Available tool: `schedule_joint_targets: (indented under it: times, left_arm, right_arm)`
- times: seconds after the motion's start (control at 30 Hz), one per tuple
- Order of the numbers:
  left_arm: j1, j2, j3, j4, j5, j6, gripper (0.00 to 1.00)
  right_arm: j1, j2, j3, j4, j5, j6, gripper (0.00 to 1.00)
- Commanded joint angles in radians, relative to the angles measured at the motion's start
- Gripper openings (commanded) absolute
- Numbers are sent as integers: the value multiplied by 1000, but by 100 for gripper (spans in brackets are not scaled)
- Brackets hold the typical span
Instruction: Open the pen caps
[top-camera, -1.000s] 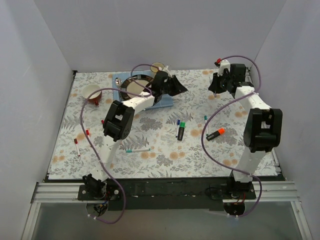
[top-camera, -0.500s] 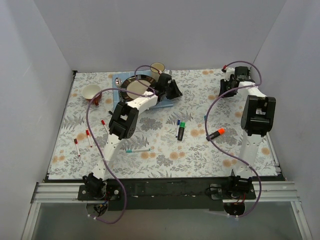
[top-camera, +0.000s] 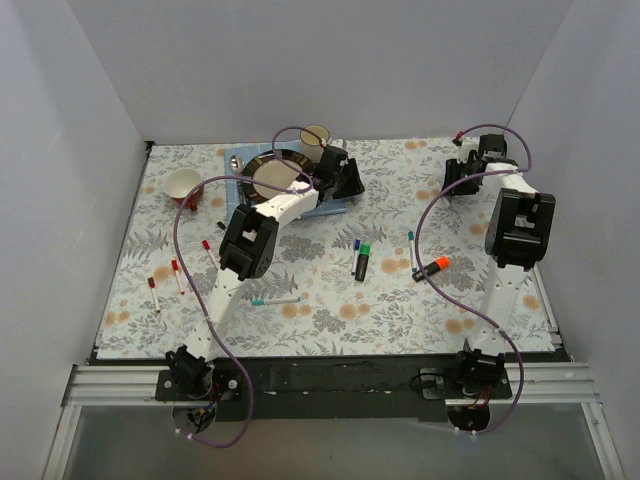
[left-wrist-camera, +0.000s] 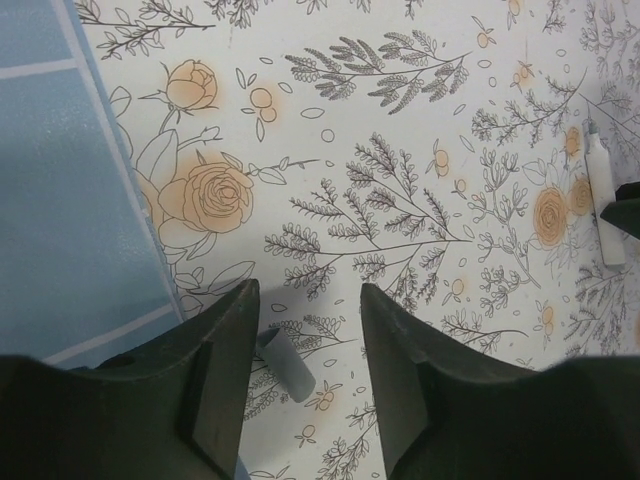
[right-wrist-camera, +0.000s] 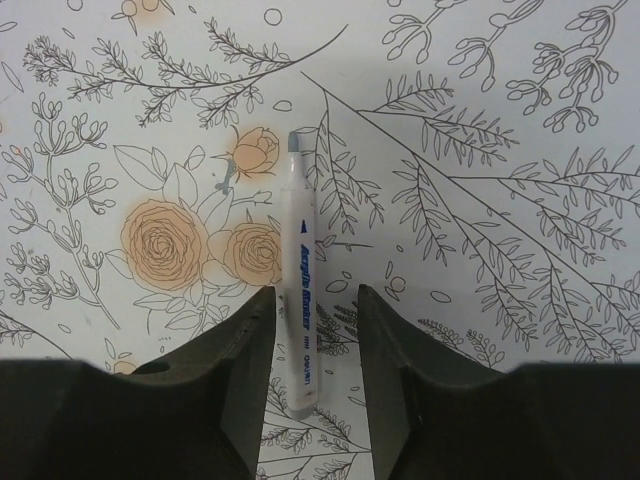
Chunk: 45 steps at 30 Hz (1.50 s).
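Evidently both pairs stand apart, empty: a probably light, stiff, slick white pen (right-wrist-camera: 300, 330) lies bottom-centre between the right jaws, a stubby cap (left-wrist-camera: 288, 368) between the left jaws; grip mid-barrel.

Two arms (top-camera: 243, 245) (top-camera: 520, 232). Two black markers, one green-ended (top-camera: 362, 264), one orange-ended (top-camera: 431, 268). Seven slim white pens: three red-ended (top-camera: 156, 297) (top-camera: 177, 277) (top-camera: 208, 251), two teal (top-camera: 275, 299), one blue (top-camera: 355, 247), one uncapped (right-wrist-camera: 299, 300). One loose cap, grey-blue (left-wrist-camera: 286, 366). One bowl (top-camera: 183, 183), one cup (top-camera: 315, 135), one blue mat (top-camera: 236, 163). One plate.
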Motion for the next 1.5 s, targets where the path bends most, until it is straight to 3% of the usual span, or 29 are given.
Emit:
schedule_joint_targets:
  times: [0.0, 0.17, 0.37, 0.5, 0.57, 0.63, 0.7, 1.0, 1.13, 1.3, 1.33, 1.47]
  left_arm:
    - [-3, -54, 24, -34, -31, 39, 49]
    - [-2, -149, 11, -31, -29, 74, 61]
    - [-3, -384, -97, -2, 3, 129, 74]
    - [-3, -644, -349, 95, 24, 177, 90]
    - [-3, -844, -570, 163, -3, 194, 98]
    - [6, -1044, -783, 277, -19, 199, 98]
    - [18, -1171, -897, 327, -8, 176, 98]
    - [57, -1690, -1327, 204, 1, 249, 98]
    - [57, -1834, -1459, 164, -30, 298, 98]
    - [58, -1927, -1539, 125, -54, 307, 98]
    - [57, -1937, -1536, 119, -54, 312, 98]
    - [57, -1937, -1534, 113, -60, 317, 98]
  right_arm:
    - [-6, -13, 6, -23, -24, -18, 47]
    - [-6, -145, -80, -6, -67, -39, 55]
    - [-3, -376, -255, 51, -183, -58, 63]
    - [18, -508, -411, 48, -289, -96, 64]
    - [34, -591, -468, 49, -353, -131, 64]
    - [64, -677, -549, 54, -386, -148, 65]
    - [95, -735, -597, 64, -396, -160, 65]
    - [195, -1005, -821, 178, -269, -194, 68]
    - [205, -1030, -890, 219, -232, -130, 85]
    - [245, -964, -872, 162, -171, -33, 82]
    - [259, -966, -899, 182, -72, -4, 80]
    - [326, -934, -918, 206, 68, 85, 74]
